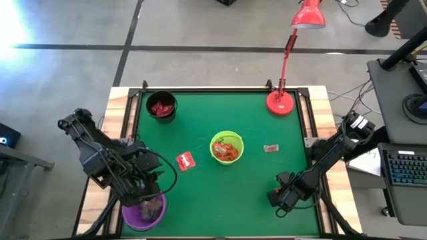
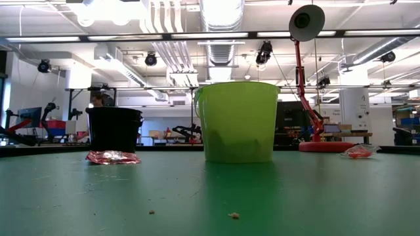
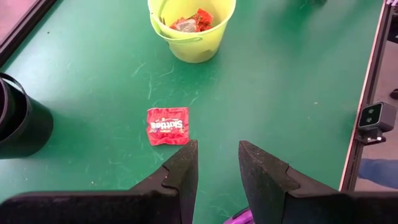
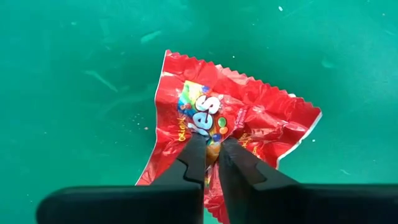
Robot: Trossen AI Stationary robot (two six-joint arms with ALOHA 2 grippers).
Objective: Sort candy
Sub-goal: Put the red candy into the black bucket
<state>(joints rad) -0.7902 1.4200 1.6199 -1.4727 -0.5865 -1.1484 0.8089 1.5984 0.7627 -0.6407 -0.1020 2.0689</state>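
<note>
A flat red candy packet [image 4: 224,118] sits between the fingers of my right gripper [image 4: 212,155], which is near the table's near right corner [image 1: 279,197]. A second red packet [image 1: 185,160] lies flat on the green mat between the bowls, ahead of my left gripper [image 3: 214,165] in its wrist view. That gripper is open, touches nothing and hovers over the purple bowl [image 1: 142,213]. A small pale wrapped sweet [image 1: 270,148] lies right of the lime-green bowl [image 1: 227,148], which holds orange-red wrappers. The black bowl [image 1: 161,107] holds red packets. My right gripper pinches the red packet between its two fingers [image 4: 194,163] at the crumpled middle [image 4: 214,134], near the printed label. The fingers come from above, pointing down. The wrapper spreads out around the fingertips. Whether it is lifted off the mat cannot be told.
A red desk lamp [image 1: 280,101] stands at the far right of the mat. Wooden rails [image 1: 120,100] frame the table. Open green mat lies between the lime-green bowl and the near edge.
</note>
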